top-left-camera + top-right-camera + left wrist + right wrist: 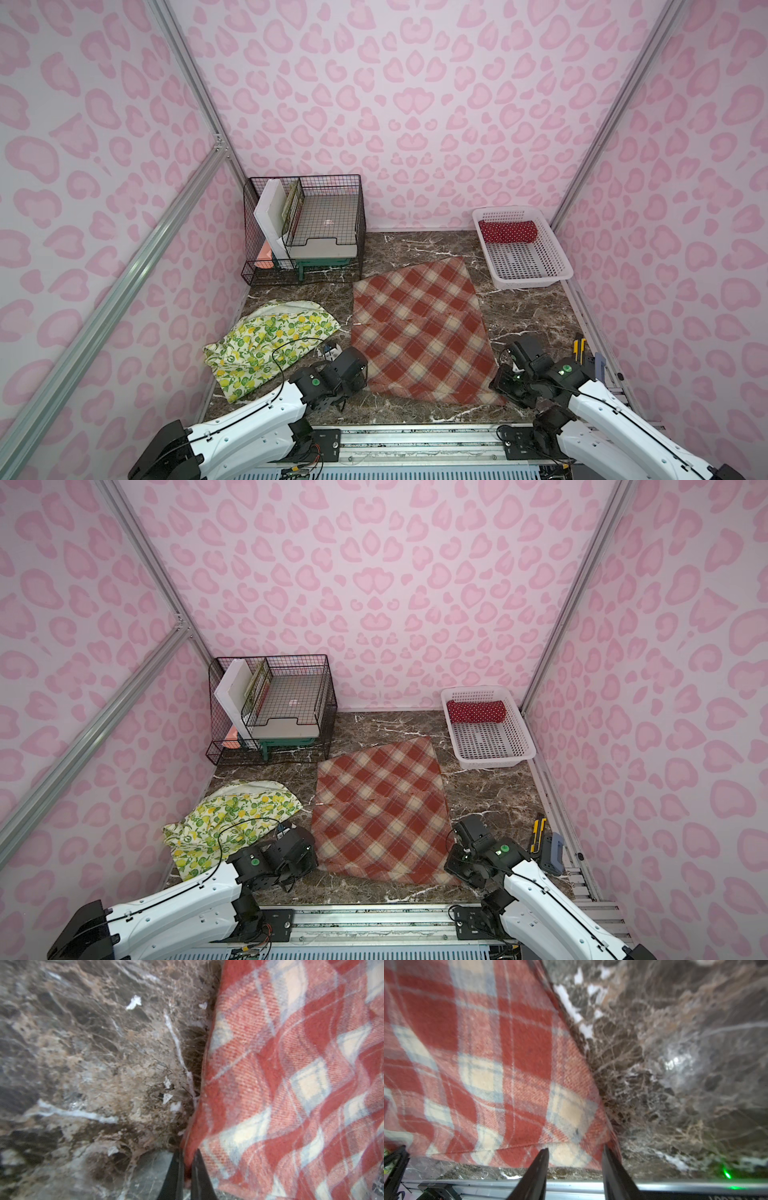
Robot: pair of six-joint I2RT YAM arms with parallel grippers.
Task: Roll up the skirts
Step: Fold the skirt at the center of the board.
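Left tool [188, 1154] pinches plaid skirt [291, 1084] edge; right tool [575, 1148] seemingly straddles corner

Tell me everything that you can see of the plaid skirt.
The plaid skirt is woolly-looking cloth in rust-red and beige checks, spread flat and unrolled on the marble table, slightly askew. The left gripper pinches its near left corner; the right gripper, jaws open, stands at the near right corner.
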